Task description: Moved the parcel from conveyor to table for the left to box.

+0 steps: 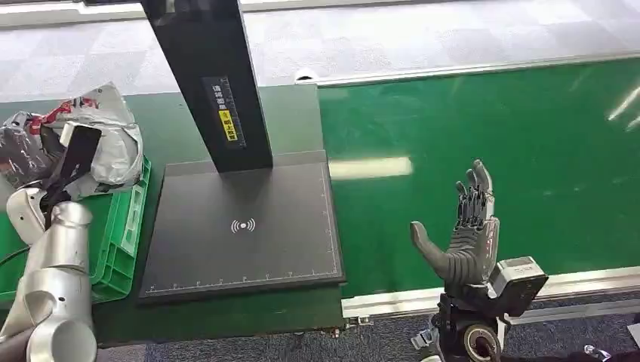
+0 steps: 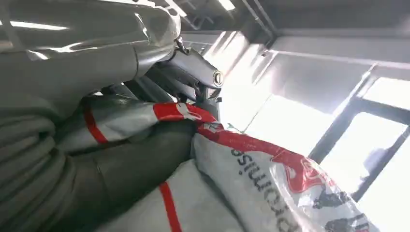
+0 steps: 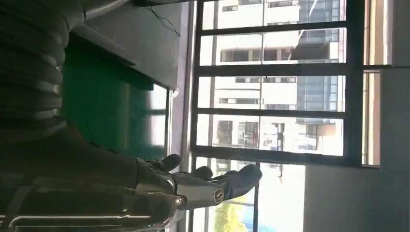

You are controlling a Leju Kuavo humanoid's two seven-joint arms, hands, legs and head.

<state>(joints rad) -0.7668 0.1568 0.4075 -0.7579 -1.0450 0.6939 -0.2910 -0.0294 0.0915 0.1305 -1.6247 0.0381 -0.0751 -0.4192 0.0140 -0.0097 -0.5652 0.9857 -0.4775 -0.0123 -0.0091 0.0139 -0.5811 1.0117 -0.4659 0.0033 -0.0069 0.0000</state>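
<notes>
L hand (image 2: 121, 159) grips parcel (image 1: 113, 143) over crate (image 1: 124, 234); R hand (image 1: 468, 241) empty, fingers spread. Risk: slick bag slips, misses crate.

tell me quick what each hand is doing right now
Left hand: holding the grey plastic parcel over the green crate.
Right hand: open, empty, above the green conveyor.

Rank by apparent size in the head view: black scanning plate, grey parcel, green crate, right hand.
1. Black plate, clearly largest.
2. Grey parcel and green crate: unsure, since the left arm hides part of both.
3. Right hand, smallest, though nearer the camera.
</notes>
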